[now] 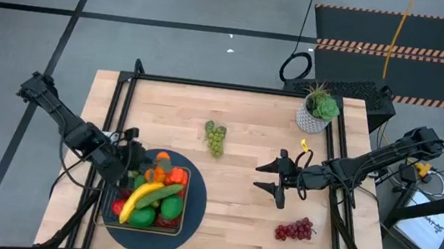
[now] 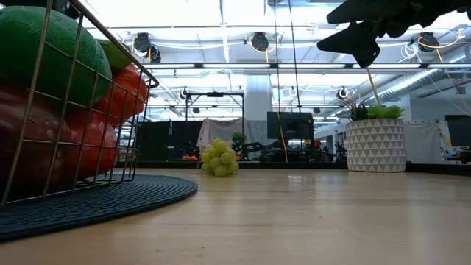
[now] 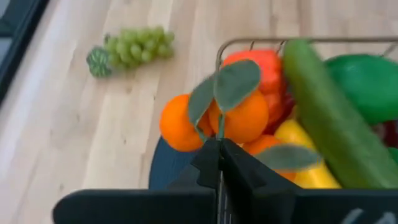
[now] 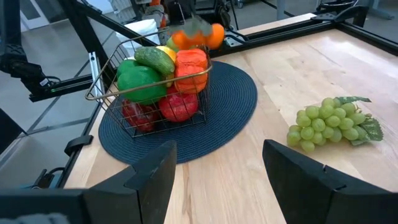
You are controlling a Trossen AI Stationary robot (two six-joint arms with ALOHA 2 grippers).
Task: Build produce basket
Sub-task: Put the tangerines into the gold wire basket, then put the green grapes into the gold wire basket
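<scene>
From above, the left pincer (image 1: 135, 165) is sitting at the basket (image 1: 153, 217), pinching the oranges (image 1: 161, 161) by their stem. The right pincer (image 1: 273, 177) is hanging spread, green grapes (image 1: 215, 137) well off toward the basket, purple grapes (image 1: 295, 230) near it.

Low down, the basket (image 2: 73, 110) is sitting on the mat (image 2: 110, 199).

The left wrist is showing fingers (image 3: 208, 165) pressing together on the oranges (image 3: 211, 118).

The right wrist is showing spread fingers (image 4: 155, 171).
</scene>
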